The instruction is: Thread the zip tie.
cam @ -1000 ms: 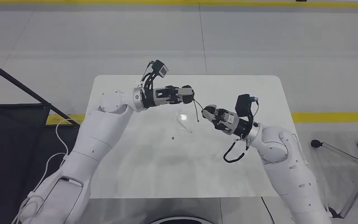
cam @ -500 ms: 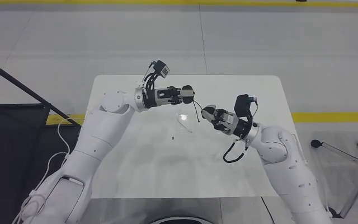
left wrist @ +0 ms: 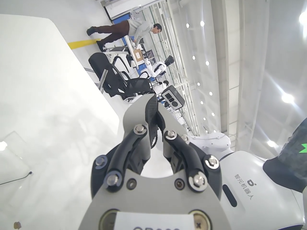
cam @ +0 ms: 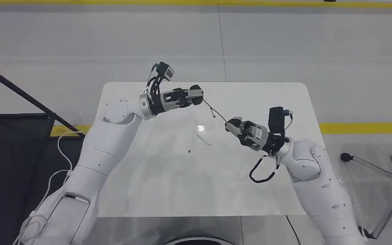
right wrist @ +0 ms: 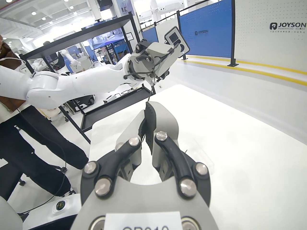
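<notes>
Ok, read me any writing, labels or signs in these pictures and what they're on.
Label on the base of the left gripper: cut off by the picture's edge, unreadable.
Label on the base of the right gripper: cut off likewise.
White wall panel and blue panel: brand logos only, not quoted.
Zip tie: no print visible.

The zip tie (cam: 214, 111) is a thin black strand held in the air above the middle of the table (cam: 153, 184). It runs almost straight, with a slight kink near its middle. It slants from the left gripper (cam: 198, 95), which pinches one end, to the right gripper (cam: 232, 124), which pinches the other.
</notes>
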You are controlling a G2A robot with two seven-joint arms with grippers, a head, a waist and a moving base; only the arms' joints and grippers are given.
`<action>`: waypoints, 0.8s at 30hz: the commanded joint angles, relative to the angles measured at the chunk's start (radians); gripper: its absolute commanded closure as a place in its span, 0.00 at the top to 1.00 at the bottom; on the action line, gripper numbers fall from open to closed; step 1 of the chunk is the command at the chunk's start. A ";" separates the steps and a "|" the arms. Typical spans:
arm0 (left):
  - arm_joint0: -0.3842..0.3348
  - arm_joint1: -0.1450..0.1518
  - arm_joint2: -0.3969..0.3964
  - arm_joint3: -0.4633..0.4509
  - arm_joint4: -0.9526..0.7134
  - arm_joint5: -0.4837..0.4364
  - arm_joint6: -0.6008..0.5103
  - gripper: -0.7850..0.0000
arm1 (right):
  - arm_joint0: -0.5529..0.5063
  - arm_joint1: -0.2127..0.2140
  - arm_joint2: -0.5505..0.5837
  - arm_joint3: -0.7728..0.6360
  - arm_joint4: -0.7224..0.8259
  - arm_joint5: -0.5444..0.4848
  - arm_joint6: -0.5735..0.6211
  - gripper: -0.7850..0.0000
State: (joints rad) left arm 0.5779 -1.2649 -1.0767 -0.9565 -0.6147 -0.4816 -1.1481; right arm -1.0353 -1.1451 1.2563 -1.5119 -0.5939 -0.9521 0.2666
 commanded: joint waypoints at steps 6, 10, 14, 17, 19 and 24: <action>0.012 0.008 -0.032 -0.008 0.015 -0.001 0.033 0.00 | -0.031 0.010 0.029 -0.025 -0.006 -0.046 -0.021 0.00; 0.021 0.012 -0.044 -0.017 0.019 0.001 0.040 0.00 | -0.047 0.014 0.040 -0.042 -0.012 -0.059 -0.030 0.00; 0.029 0.014 -0.052 -0.026 0.024 0.005 0.045 0.00 | -0.055 0.017 0.045 -0.053 -0.017 -0.060 -0.035 0.00; 0.035 0.015 -0.055 -0.034 0.028 0.005 0.047 0.00 | -0.057 0.019 0.045 -0.056 -0.021 -0.060 -0.036 0.00; 0.039 0.015 -0.055 -0.039 0.028 0.007 0.046 0.00 | -0.056 0.020 0.044 -0.057 -0.025 -0.055 -0.033 0.00; 0.043 0.014 -0.049 -0.056 0.032 0.008 0.025 0.14 | -0.048 0.022 0.042 -0.081 -0.081 0.019 -0.004 0.00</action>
State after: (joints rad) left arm 0.6211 -1.2503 -1.1274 -1.0098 -0.5839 -0.4740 -1.1181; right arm -1.0863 -1.1237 1.2966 -1.5837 -0.6473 -0.9668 0.2502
